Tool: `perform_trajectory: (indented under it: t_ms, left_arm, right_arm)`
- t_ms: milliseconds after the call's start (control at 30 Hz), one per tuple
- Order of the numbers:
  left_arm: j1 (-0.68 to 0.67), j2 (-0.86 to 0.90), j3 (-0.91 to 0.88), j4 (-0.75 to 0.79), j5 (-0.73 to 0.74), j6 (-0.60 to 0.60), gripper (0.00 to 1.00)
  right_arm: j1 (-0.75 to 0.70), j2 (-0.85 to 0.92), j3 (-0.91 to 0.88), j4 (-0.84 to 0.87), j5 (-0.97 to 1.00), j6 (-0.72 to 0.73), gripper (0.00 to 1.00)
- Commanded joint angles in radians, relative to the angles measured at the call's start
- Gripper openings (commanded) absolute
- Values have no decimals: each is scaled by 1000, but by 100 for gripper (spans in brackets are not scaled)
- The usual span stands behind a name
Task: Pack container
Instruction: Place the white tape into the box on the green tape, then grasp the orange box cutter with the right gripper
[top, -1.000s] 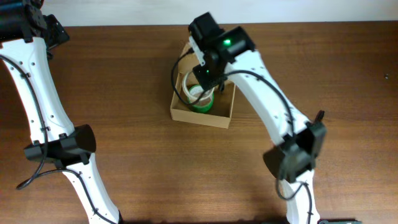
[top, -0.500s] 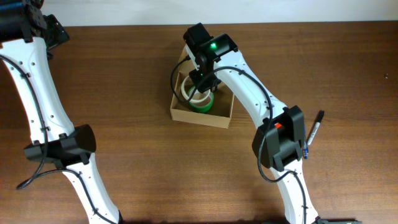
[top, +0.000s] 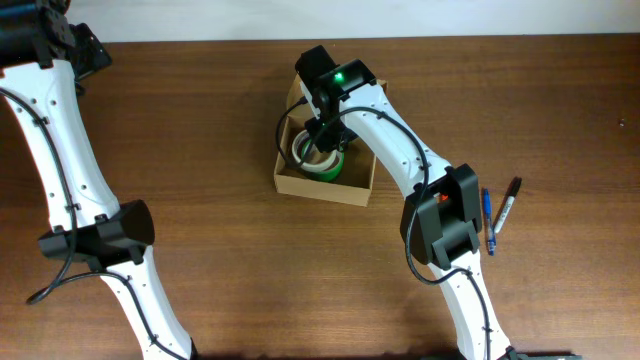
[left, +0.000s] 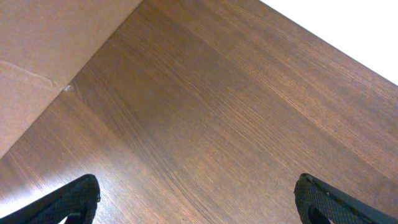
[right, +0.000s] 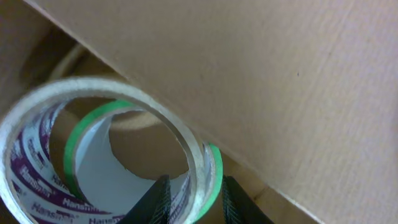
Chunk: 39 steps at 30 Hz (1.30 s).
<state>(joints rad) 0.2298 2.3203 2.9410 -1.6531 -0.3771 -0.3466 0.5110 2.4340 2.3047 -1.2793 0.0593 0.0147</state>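
Packing under way: my right gripper is down inside the container, the open cardboard box at the middle of the table. Its jaws have opened slightly around the wall of a clear tape roll with purple print. That roll sits tilted over a green tape roll lying in the box, hard against the cardboard wall. Both rolls are inside. By my judgement, lifting the gripper out is what remains here. A blue pen and a black marker lie on the table well to the right, outside the box. My left gripper hangs wide open, empty, over bare wood.
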Motion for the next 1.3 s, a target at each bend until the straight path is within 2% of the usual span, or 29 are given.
perform_trajectory:
  t_ms: [0,167,267,400,533,567,633,700,733,833,1033,1267]
  left_arm:
    - [5,-29,-5,-2,0,11,100]
    - [5,-29,-5,-1,0,11,100]
    - [5,-29,-5,-2,0,11,100]
    - [5,-29,-5,-2,0,11,100]
    - [5,-29,-5,-1,0,11,100]
    - [5,-29,-5,-2,0,11,100]
    - [5,-29,-5,-2,0,11,100]
    - [5,-29,-5,-2,0,11,100]
    - [5,-29,-5,-1,0,11,100]
    - [5,-29,-5,-2,0,11,100]
    - [5,-29,-5,-1,0,11,100]
    - [5,-29,-5,-2,0,11,100]
  right_arm:
    - [-8,-5,42,-30,-5,-6,28]
    - [-8,-89,192,-138,21,-35,30]
    - [-15,-174,307,-209,138,-32,34]
    - [-93,-340,284,-217,239,-2,35]
    - [-299,-473,101,-169,226,41,36]
    - [-423,-523,-42,-134,166,46,36]
    - [-539,-545,-177,-122,85,50,42]
    - [-615,-544,-273,-143,24,51,54]
    - [-647,-543,-348,-150,-19,53,55]
    - [-657,-543,-505,-119,-53,45,57]
    - [-555,-543,-832,69,-57,47,57]
    - [-524,-542,-1053,241,-52,80,61]
